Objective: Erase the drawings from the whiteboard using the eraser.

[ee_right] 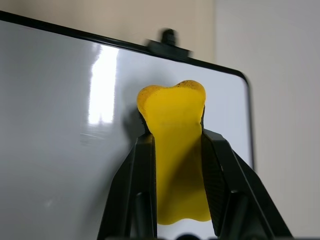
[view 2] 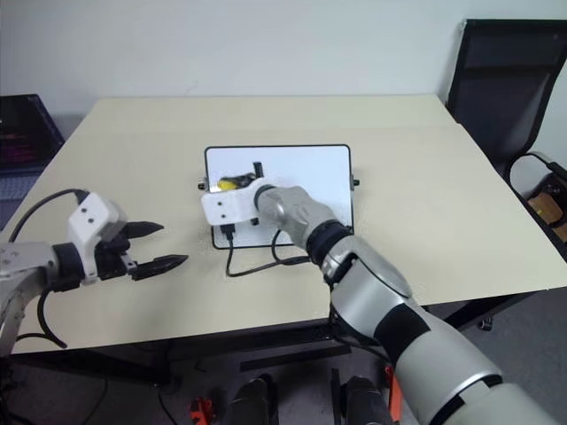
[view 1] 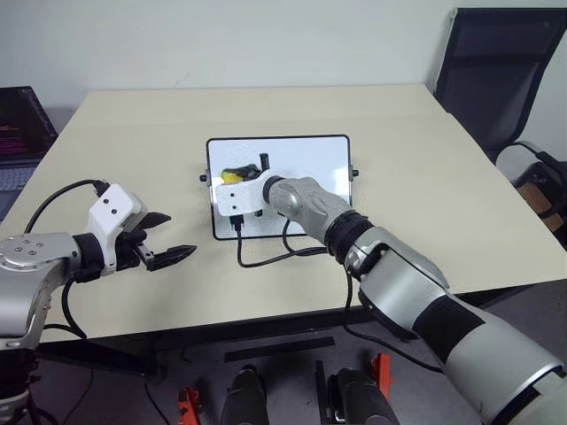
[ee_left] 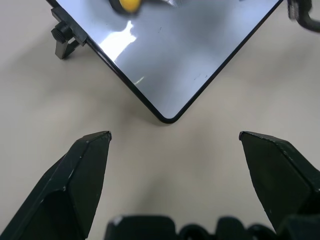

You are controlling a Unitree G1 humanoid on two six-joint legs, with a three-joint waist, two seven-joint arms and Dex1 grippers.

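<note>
On the left, the left pincer [view 1: 174, 237] hangs just above the tan surface [view 1: 425, 177] with its two black fingers spread wide and nothing between them, near the whiteboard's corner. In the middle stands the whiteboard [view 1: 310, 164], propped up on the surface. The right pincer [ee_right: 176, 165] reaches over the board's left part, squeezing the yellow eraser [ee_right: 175, 145] tight between its fingers, right by the shiny white face

No text, label, brand, number or sign can be read; coloured lines on the dark laptop screen [view 1: 22, 124] at nine o'clock are illegible.
</note>
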